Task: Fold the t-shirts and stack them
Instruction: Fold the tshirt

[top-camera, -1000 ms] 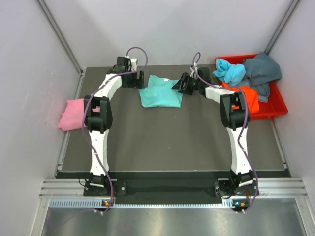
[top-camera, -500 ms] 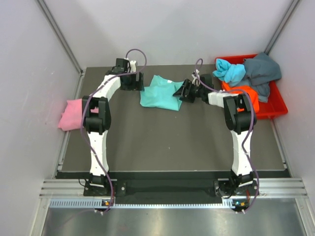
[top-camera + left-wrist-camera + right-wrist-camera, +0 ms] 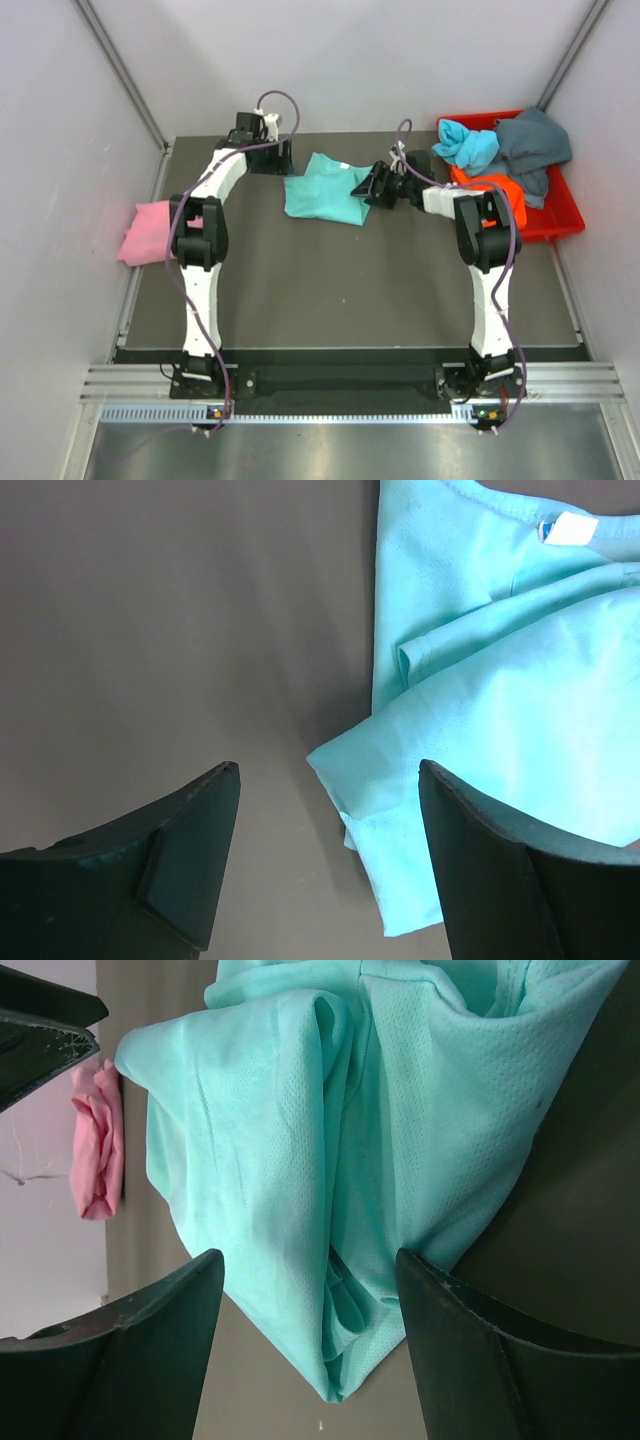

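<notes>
- The left gripper (image 3: 328, 772) hangs over the dark table (image 3: 350, 290) near its far edge, jaws spread wide and holding nothing. A loose corner of the teal shirt (image 3: 500, 710) lies just ahead of its right-hand finger.
- The right gripper (image 3: 308, 1260) is set low at the shirt's other side. Its jaws are also wide apart and straddle a bunched fold, with the cloth lying slack between the fingers (image 3: 150, 1330).
- The teal shirt (image 3: 325, 192) lies rumpled and partly doubled over on the far middle of the table, between the two grippers. A small white label (image 3: 568, 528) shows at its neckline.
- A pink shirt (image 3: 150, 232) lies folded flat at the table's left edge, against the wall and well apart from the teal one.
- A red bin (image 3: 570, 225) stands at the far right corner. In it are a light blue shirt (image 3: 465, 143), a grey-blue shirt (image 3: 535, 145) and an orange shirt (image 3: 508, 195), all crumpled together, the grey-blue one draped over the rim.
</notes>
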Motion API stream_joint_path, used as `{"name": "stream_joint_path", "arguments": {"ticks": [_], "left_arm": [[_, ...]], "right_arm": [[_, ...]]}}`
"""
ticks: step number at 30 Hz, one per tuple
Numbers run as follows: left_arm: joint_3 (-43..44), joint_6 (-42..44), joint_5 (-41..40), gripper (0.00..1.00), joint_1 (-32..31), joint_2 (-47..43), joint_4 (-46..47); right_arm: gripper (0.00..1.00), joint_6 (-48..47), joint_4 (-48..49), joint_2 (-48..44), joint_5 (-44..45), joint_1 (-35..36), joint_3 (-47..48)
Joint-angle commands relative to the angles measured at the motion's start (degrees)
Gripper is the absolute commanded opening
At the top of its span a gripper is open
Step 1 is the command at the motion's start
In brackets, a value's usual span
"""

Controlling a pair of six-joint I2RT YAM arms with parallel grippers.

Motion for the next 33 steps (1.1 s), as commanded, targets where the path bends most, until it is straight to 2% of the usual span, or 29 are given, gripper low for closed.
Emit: {"name": "stream_joint_path", "arguments": {"ticks": [1, 7, 11, 12, 15, 19, 21, 28, 33], "left_arm": [[2.3, -0.3, 1.5, 0.76, -0.1, 1.3, 2.6], [2.3, -0.4, 2.2, 0.73, -0.4, 2.8, 2.4], [2.8, -0.4, 3.0, 0.66, -0.4, 3.4, 2.7], [3.0, -0.4, 3.3, 0.57, -0.4, 3.8, 2.8], [3.4, -0.2, 4.2, 0.44, -0.4, 4.3, 2.8], [3.4, 0.1, 6.5, 0.17, -0.4, 4.7, 2.8], [3.1, 0.1, 7.2, 0.00, -0.4, 4.4, 2.6], [0.4, -0.1, 12.2, 0.00, -0.4, 2.4, 2.4], [-5.9, -2.6, 17.4, 0.00, -1.4, -1.4, 3.1]], "right_arm": [[0.71, -1.0, -3.4, -1.7, 1.2, 1.0, -0.6], [0.71, -0.9, -3.4, -1.2, 1.2, 1.0, 0.5], [0.71, -0.9, -3.4, -1.2, 1.5, 1.0, 0.6], [0.72, -0.9, -3.4, -1.2, 1.6, 1.1, 0.5], [0.72, -1.3, -3.6, -1.1, 1.8, 1.0, 0.7], [0.72, -2.1, -4.2, -1.2, 2.5, 1.0, 0.7], [0.73, -2.5, -4.6, -1.5, 2.7, 1.1, 0.7], [0.73, -3.6, -5.7, -3.1, 3.4, 1.1, -0.6], [0.73, -3.9, -6.0, -5.8, 3.2, 1.6, -4.6]]}}
